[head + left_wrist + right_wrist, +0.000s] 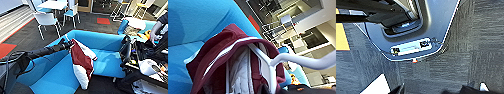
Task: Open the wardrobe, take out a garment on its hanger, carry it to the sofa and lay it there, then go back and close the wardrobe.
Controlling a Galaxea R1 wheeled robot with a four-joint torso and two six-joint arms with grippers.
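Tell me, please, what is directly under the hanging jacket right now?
Under the jacket, hanging from the left end effector, lies the blue sofa seat, and its lower end overhangs the front edge. The seat part behind the jacket is covered and cannot be seen.

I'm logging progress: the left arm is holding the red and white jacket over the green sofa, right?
Not quite: the sofa is bright blue, not green, as the head view shows. The rest holds: the left gripper holds the red and white jacket up over the sofa's seat.

Left arm outstretched, left gripper clamped shut.
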